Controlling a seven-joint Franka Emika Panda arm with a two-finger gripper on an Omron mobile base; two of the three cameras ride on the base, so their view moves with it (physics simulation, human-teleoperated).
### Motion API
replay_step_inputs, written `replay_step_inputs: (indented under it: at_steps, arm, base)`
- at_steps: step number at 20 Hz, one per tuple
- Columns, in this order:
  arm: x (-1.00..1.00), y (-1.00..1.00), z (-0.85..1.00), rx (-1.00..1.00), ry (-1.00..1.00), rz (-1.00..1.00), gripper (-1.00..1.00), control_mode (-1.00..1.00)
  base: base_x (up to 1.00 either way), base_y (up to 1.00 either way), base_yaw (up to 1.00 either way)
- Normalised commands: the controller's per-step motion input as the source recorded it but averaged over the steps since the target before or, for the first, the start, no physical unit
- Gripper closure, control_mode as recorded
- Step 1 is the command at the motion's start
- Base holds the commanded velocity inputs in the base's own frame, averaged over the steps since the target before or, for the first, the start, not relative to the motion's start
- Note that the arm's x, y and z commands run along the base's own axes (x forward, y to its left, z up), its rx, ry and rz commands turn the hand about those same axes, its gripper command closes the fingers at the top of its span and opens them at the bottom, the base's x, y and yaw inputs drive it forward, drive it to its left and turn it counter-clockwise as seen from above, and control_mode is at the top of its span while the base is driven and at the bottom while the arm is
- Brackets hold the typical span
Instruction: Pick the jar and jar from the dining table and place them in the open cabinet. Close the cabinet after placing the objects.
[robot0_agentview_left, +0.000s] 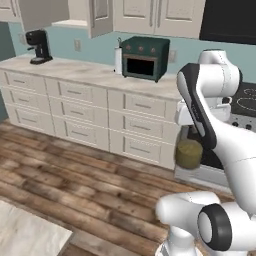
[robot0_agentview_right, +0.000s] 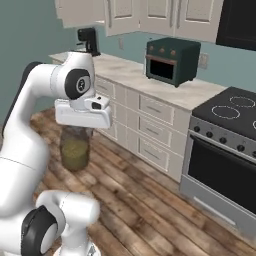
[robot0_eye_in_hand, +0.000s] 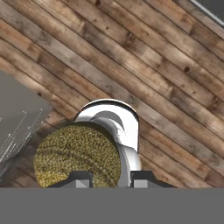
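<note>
Setting: domestic kitchen, rendered.
Beige drawer units under a pale stone counter; panelled wall cabinets on a teal wall; dark green toaster oven; black coffee machine; black cooktop and oven range; wood-plank floor.

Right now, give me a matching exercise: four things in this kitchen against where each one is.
Things:
1. jar
2. toaster oven
3. coffee machine
4. stove

Places:
A. far left end of the counter
B. held under the hand, above the wood floor
C. on the counter, near the stove
D. standing on the floor, at the counter's right end

Pairs: 1-B, 2-C, 3-A, 4-D
</note>
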Motion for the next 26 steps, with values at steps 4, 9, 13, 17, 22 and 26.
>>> replay_step_inputs:
  at_steps: [4, 9, 13, 17, 22, 26]
  arm:
    - [0.00, 0.00, 0.00, 0.00, 0.00, 0.00, 1.00, 1.00]
    - [0.00, 0.00, 0.00, 0.00, 0.00, 0.00, 1.00, 1.00]
    - [0.00, 0.00, 0.00, 0.00, 0.00, 0.00, 1.00, 1.00]
    - [0.00, 0.00, 0.00, 0.00, 0.00, 0.00, 1.00, 1.00]
    - [0.00, 0.00, 0.00, 0.00, 0.00, 0.00, 1.00, 1.00]
    - [0.00, 0.00, 0.00, 0.00, 0.00, 0.00, 1.00, 1.00]
  base:
    - [0.85, -0.71, 0.02]
    - [0.94, -0.58, 0.02]
    - [1.00, -0.18, 0.06]
    - [1.00, 0.26, 0.03]
    - [1.00, 0.92, 0.00]
    - [1.00, 1.00, -0.02]
